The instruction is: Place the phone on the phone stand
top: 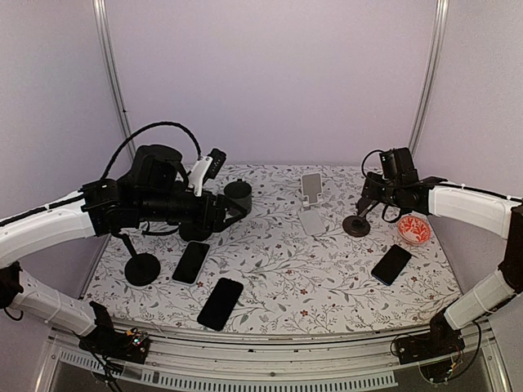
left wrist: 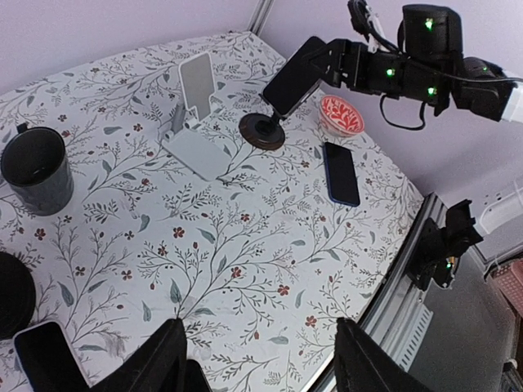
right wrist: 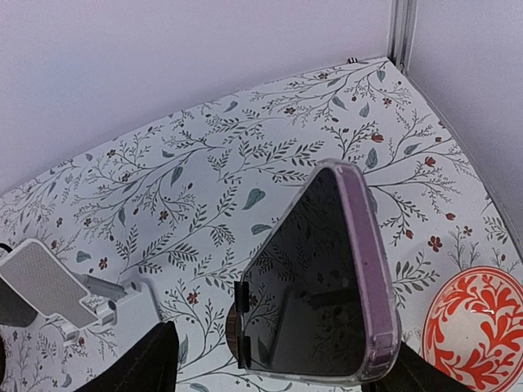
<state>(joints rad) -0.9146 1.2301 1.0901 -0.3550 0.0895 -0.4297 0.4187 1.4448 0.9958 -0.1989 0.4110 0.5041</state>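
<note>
At the right of the top view, the right gripper (top: 366,206) hovers with its fingers (right wrist: 151,363) spread wide on either side of a phone (right wrist: 315,282) that leans tilted on a round dark stand (top: 356,226); we cannot tell whether either finger touches it. A white stand (top: 311,204) sits just to its left, a red bowl (top: 414,230) just to its right, and another phone (top: 391,264) lies flat below. At centre left, the left gripper (left wrist: 260,363) is spread wide with nothing between its fingers, near a black cup (top: 238,193).

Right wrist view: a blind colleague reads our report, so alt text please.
A purple-cased phone stands tilted within the open right end effector. A white phone stand sits lower left, a red patterned bowl lower right, on floral cloth.
</note>
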